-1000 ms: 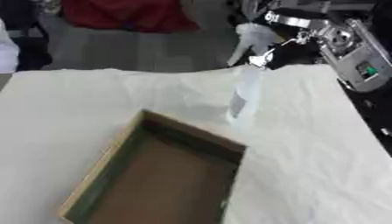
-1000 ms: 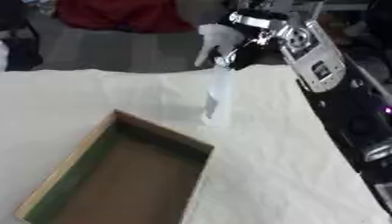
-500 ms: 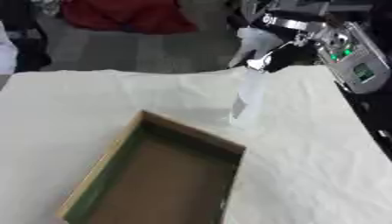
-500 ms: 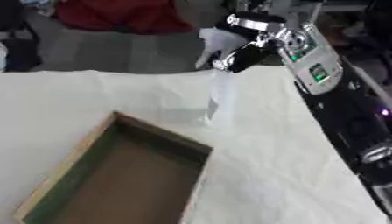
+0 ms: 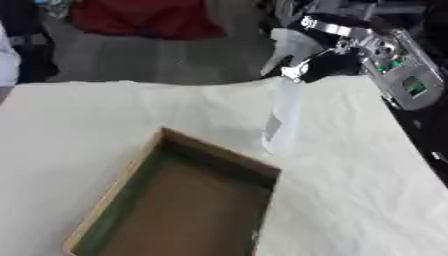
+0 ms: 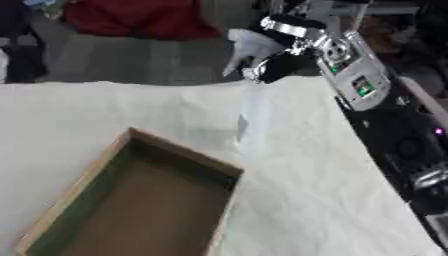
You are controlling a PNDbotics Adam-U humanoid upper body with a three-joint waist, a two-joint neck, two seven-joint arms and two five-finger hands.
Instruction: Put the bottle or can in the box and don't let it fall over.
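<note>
The right arm reaches in from the right edge, its silver and black forearm slanting up toward the counter's far edge. The right hand (image 5: 319, 65) is at the top of a clear bottle (image 5: 282, 117), with its fingers curled round the bottle's neck from the side. The picture is blurred there, so how each finger sits on the neck cannot be made out.

The bottle hangs or stands nearly upright under the hand, its top tilted slightly toward the far side. Its lower end is just beyond the far right corner of the box (image 5: 188, 200), close to the rim; whether it touches the cloth cannot be told.

The box is a shallow open tray with light wooden edges, dark green inner walls and a brown floor. It lies askew on the counter's pale, wrinkled cloth, nearer the robot than the bottle. Beyond the counter's far edge lie grey floor and something red (image 5: 144, 17).
</note>
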